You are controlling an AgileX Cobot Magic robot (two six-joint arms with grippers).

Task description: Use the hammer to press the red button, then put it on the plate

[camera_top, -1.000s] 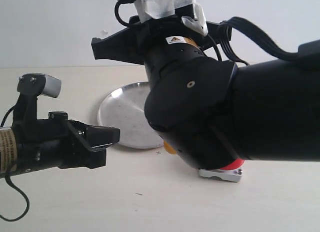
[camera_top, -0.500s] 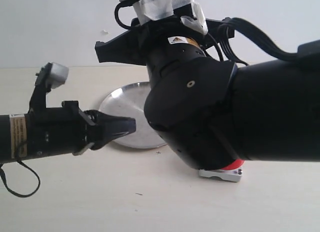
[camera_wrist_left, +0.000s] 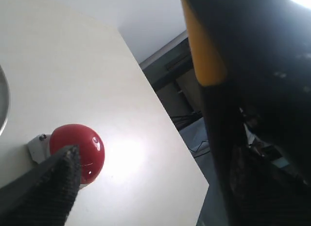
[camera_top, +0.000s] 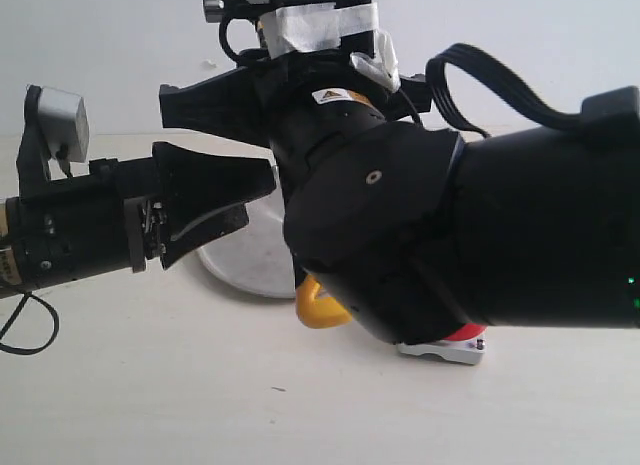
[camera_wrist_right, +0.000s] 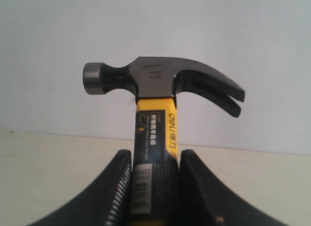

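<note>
In the right wrist view the hammer (camera_wrist_right: 155,124) stands upright with its dark head (camera_wrist_right: 160,82) on top. My right gripper (camera_wrist_right: 155,187) is shut on its black-and-yellow handle. The exterior view hides those fingers behind the bulky right arm (camera_top: 480,235); only the hammer's yellow end (camera_top: 318,307) pokes out below it. Most of the red button (camera_top: 464,334) is covered by that arm; the left wrist view shows the red button (camera_wrist_left: 80,149) almost whole on its grey base (camera_wrist_left: 37,145). The silver plate (camera_top: 240,265) lies behind, half hidden. My left gripper (camera_top: 256,197) hangs open and empty above the plate.
The two arms are very close together over the plate. A black cable (camera_top: 500,80) loops over the right arm. In the left wrist view the table edge (camera_wrist_left: 167,114) runs just past the button, with dark floor clutter beyond.
My left gripper has risen and moved right toward the right arm, and its jaws now stand spread. The right arm has shifted a little left, and the hammer's yellow end shows more below it.
</note>
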